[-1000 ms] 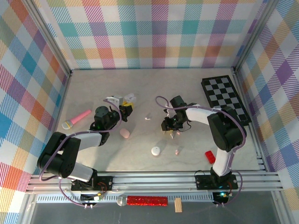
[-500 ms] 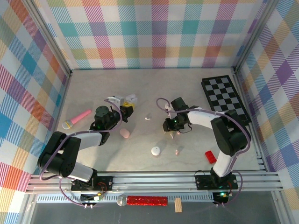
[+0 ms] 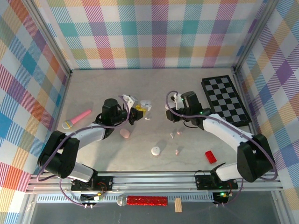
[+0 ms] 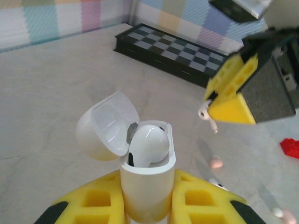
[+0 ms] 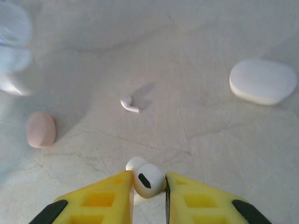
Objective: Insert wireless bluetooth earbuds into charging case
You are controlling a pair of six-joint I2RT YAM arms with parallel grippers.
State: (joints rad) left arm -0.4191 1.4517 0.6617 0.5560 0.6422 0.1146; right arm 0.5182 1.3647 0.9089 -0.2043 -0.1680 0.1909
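Overhead view, left to right. Left of centre, the left gripper (image 4: 148,201) is clenched on the lower body of a glossy white pebble-shaped charging case (image 4: 147,184), whose lid (image 4: 105,127) is hinged back toward the left of the wrist view. One white earbud (image 4: 148,143) already sits in the case mouth, and the dark gap on its left is probably the free socket. Right of centre, the right gripper (image 5: 148,187) is grasping a second small white stemmed earbud (image 5: 145,181) between its yellow fingertips. In the left wrist view this bud (image 4: 205,114) hangs at the gripper tip in the upper right of the frame, apart from the case, with its stem pointing down. The coming move turns on this relation: the held bud lies to the right of the case and above its mouth, so it would have to travel leftward and the stem be brought in line with the socket's long axis. The right arm is the carrier, the left only the holder. On the table (image 5: 196,37) lie a loose white earbud (image 5: 130,104), a closed pink case (image 5: 41,129) and a closed white case (image 5: 264,80).
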